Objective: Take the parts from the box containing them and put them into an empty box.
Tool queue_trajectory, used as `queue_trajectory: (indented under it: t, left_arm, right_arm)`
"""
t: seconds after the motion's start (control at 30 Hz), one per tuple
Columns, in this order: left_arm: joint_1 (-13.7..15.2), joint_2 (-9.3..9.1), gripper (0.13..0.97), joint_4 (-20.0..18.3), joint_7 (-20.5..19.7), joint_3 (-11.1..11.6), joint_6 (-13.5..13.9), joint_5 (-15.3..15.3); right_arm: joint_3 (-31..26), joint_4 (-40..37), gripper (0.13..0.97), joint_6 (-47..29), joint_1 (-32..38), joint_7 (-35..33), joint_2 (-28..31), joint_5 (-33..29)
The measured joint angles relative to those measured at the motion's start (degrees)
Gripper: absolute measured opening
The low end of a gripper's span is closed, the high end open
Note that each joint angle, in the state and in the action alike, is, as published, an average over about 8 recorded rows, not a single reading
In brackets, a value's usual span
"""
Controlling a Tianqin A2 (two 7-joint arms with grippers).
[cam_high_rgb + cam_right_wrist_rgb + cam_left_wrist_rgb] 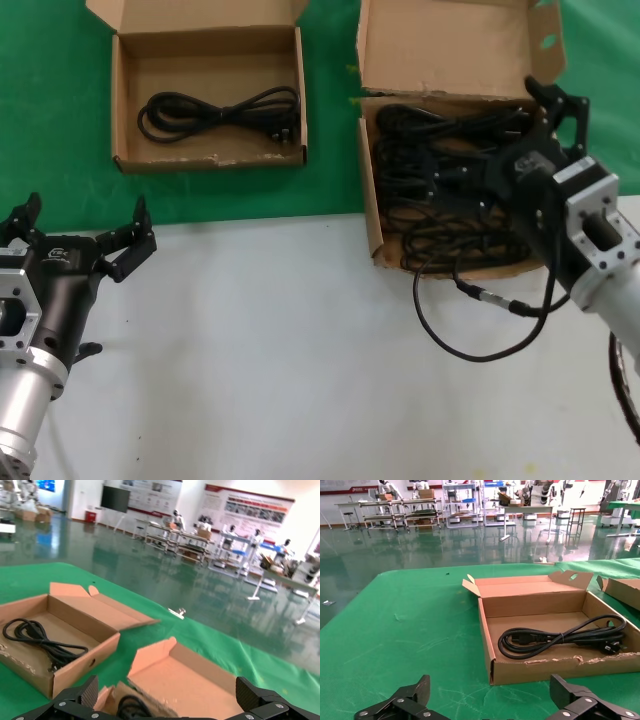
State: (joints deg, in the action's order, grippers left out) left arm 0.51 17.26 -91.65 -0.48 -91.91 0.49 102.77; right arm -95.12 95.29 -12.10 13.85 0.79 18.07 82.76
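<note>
I hold right gripper point(545, 125), jaws spread, over cords point(440, 190) in larger box point(372, 215); next I descend, pinch one bundle. Left gripper point(80, 235) spread, idle.

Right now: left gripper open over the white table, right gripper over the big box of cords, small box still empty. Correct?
Not quite. The small box isn't empty: one black power cord already lies in it, as the head view shows. The rest holds: left gripper open over the white table, right gripper over the big box of cords.
</note>
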Motion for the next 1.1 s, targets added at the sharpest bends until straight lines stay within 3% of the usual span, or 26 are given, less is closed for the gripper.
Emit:
queue_trajectory:
  t: [0.23, 0.53, 1.1]
  left_arm:
    - [-0.10, -0.01, 0.855, -0.01, 0.10, 0.05, -0.10, 0.08]
    - [-0.24, -0.03, 0.942, -0.01, 0.23, 0.11, -0.23, 0.17]
    - [-0.47, -0.06, 0.966, -0.02, 0.44, 0.22, -0.45, 0.33]
  right_arm:
    - [0.71, -0.74, 0.966, 2.48, -2.86, -0.16, -0.18, 4.18]
    - [1.60, -1.68, 0.966, 5.62, -6.45, -0.36, -0.41, 9.47]
    - [3.13, -3.28, 0.966, 10.97, -12.57, -0.72, -0.80, 18.49]
